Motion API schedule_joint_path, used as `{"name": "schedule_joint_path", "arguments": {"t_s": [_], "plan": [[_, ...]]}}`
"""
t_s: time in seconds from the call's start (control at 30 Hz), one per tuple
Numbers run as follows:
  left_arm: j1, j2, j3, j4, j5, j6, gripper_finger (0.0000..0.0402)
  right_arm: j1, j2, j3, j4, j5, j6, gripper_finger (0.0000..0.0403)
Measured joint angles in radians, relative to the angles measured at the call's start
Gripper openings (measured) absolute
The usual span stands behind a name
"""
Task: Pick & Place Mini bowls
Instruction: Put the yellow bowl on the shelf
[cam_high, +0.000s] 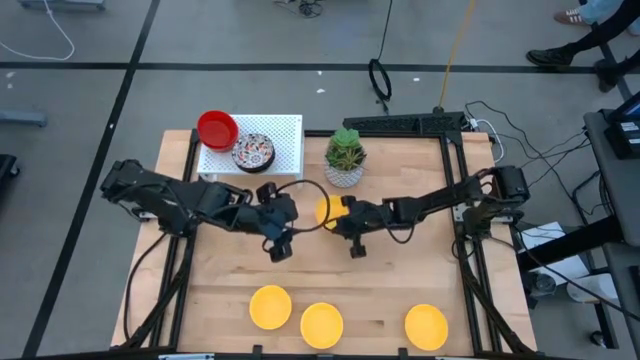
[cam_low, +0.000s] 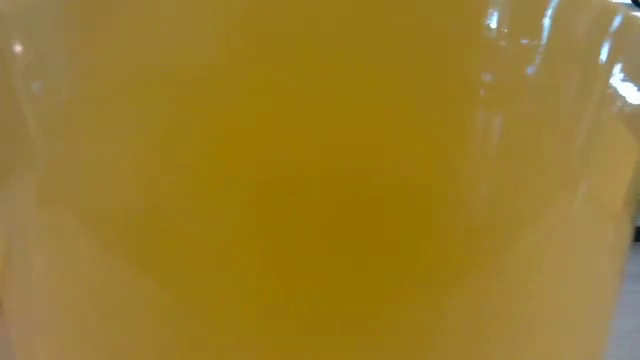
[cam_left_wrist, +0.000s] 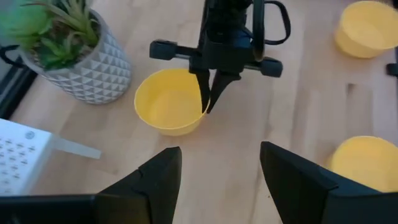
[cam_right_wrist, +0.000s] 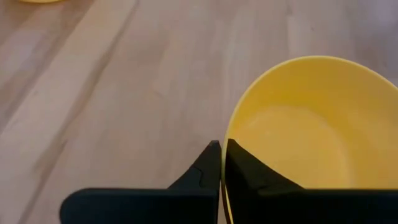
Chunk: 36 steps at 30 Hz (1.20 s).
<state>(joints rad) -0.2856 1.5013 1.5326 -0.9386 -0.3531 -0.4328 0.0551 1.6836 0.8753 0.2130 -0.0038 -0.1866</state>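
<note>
Right gripper (cam_left_wrist: 210, 93) is closed on the rim of a yellow bowl (cam_left_wrist: 169, 109) that sits on the table (cam_high: 380, 290) just in front of the plant pot (cam_high: 345, 157); one finger is inside the rim, the other outside, the two nearly touching with the thin wall pinched between them. Right wrist view confirms this: the fingers (cam_right_wrist: 205, 171) meet at the bowl's edge. Left gripper (cam_left_wrist: 217, 180) hangs just left of that bowl, on the side away from the pot, jaws wide apart and holding nothing, pointed toward the bowl and the right gripper. A red bowl (cam_high: 217, 128) and a patterned bowl (cam_high: 253, 153) rest on the white tray (cam_high: 285, 135) to the left of the pot, the red one over the tray's far-left corner. Three more yellow bowls (cam_high: 270, 306) (cam_high: 321, 324) (cam_high: 426, 326) stand in a row along the table's near edge, well apart from the pot. Low view is entirely filled by a yellow surface (cam_low: 320, 180); cannot tell which bowl it is.
</note>
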Motion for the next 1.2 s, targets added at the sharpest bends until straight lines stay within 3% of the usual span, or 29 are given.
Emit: {"name": "schedule_joint_path", "arguments": {"t_s": [0.3, 0.47, 0.83, 1.0, 1.2], "plan": [[0.084, 0.001, 0.000, 0.000, -0.008, 0.072, 0.0223, -0.030, 0.000, 0.000, 0.093, -0.002, 0.056, 0.0004], [0.126, 0.000, 0.000, -0.002, -0.010, 0.072, 0.0223, -0.043, 0.027, 0.007, 0.200, 0.000, 0.164, 0.0004], [0.161, 0.001, 0.000, -0.010, -0.004, 0.085, 0.0223, -0.043, 0.199, 0.213, -0.043, 0.004, 0.202, 0.0004], [0.160, 0.001, 0.000, -0.029, 0.029, 0.085, 0.0223, -0.042, 0.224, 0.229, -0.066, 0.003, 0.217, 0.0006], [0.160, 0.001, 0.000, -0.047, 0.031, 0.084, 0.0223, -0.042, 0.225, 0.229, -0.068, 0.000, 0.228, 0.0050]]}}
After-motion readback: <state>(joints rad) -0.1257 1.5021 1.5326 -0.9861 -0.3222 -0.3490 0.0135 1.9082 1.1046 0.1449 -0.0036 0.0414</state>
